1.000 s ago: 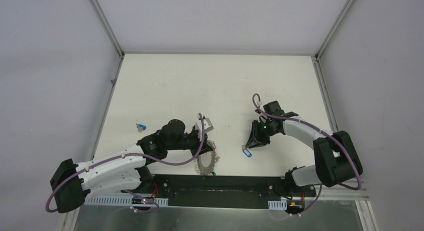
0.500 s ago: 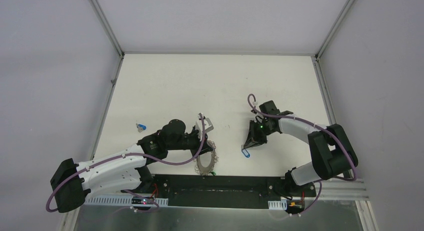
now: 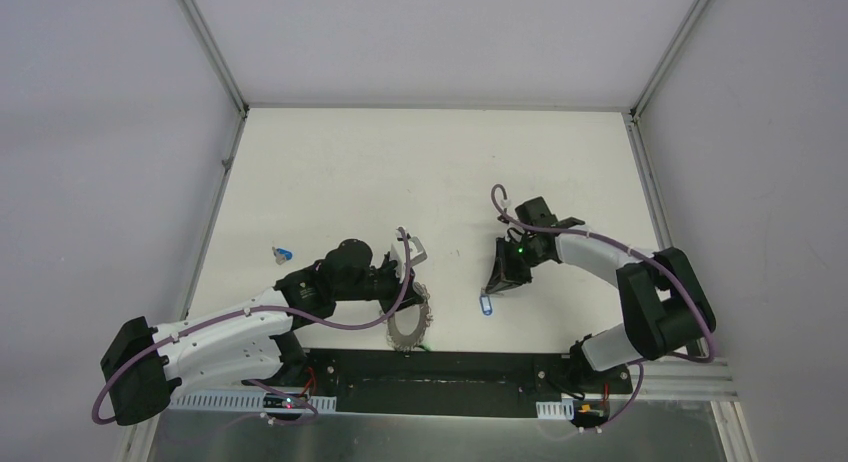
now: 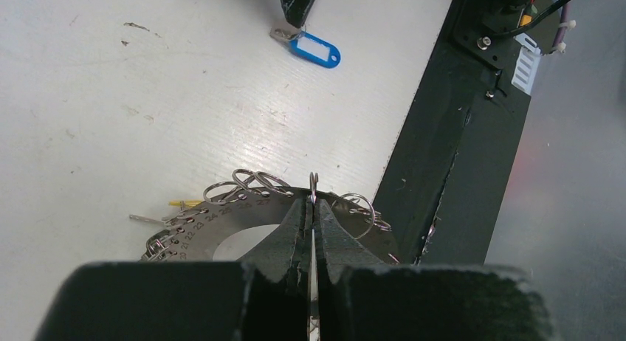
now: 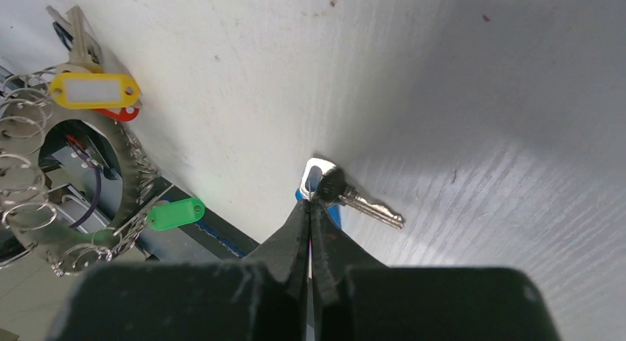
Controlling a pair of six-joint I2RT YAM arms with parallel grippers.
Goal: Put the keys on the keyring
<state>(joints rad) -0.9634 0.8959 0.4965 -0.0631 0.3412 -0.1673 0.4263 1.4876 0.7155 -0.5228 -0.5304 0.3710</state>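
Observation:
The keyring point(image 4: 221, 219), a grey numbered metal disc edged with small wire loops, stands tilted on edge near the table's front point(image 3: 408, 327). My left gripper point(image 4: 313, 201) is shut on one wire loop at its rim. Yellow point(image 5: 94, 90), red point(image 5: 118, 114) and green point(image 5: 176, 213) tags hang from the ring. A key with a black head point(image 5: 334, 184) and a blue tag point(image 4: 316, 49) lies on the white table. My right gripper point(image 5: 311, 202) is shut on the metal ring of that key, and its fingers hide most of the blue tag in the right wrist view.
Another small key with a blue tag point(image 3: 283, 253) lies at the left side of the table. The black base rail point(image 3: 440, 367) runs along the front edge, just in front of the keyring. White walls enclose the table on three sides.
My right gripper has closed onto the blue-tagged key's ring and shifted slightly left, dragging the tag with it. The left arm and the keyring have not moved.

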